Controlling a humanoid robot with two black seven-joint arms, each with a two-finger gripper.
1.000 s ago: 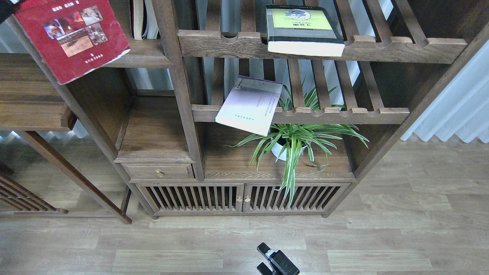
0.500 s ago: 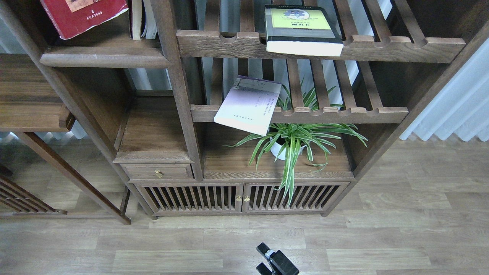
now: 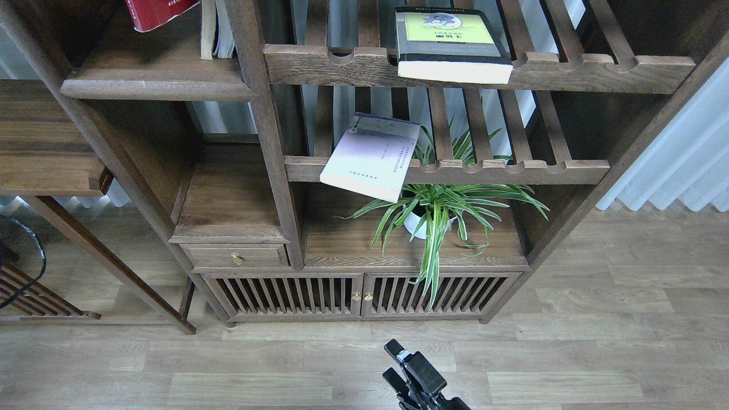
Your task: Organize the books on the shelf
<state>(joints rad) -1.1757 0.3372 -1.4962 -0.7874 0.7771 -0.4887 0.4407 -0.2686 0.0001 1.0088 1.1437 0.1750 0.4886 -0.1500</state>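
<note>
Only the lower corner of the red book [image 3: 156,12] shows at the top left edge, above the solid dark-brown shelf [image 3: 154,85]; what holds it is out of view. The thick yellow-green-and-dark-grey book [image 3: 450,42] lies flat on the upper slatted shelf. The thin lavender-white paperback [image 3: 370,156] lies tilted on the lower slatted shelf, overhanging its front rail. My left gripper is out of view. My right gripper [image 3: 393,361] is low at the bottom centre over the floor, open and empty, far from all books.
Two pale books [image 3: 215,28] stand upright at the right end of the solid shelf against a post. A spider plant in a white pot [image 3: 435,210] stands under the paperback. A drawer and slatted doors are below. A black cable [image 3: 25,256] loops at the left.
The red book has moved up and back over the solid shelf, mostly leaving the view. My right gripper has risen slightly at the bottom edge. The other two books have not moved.
</note>
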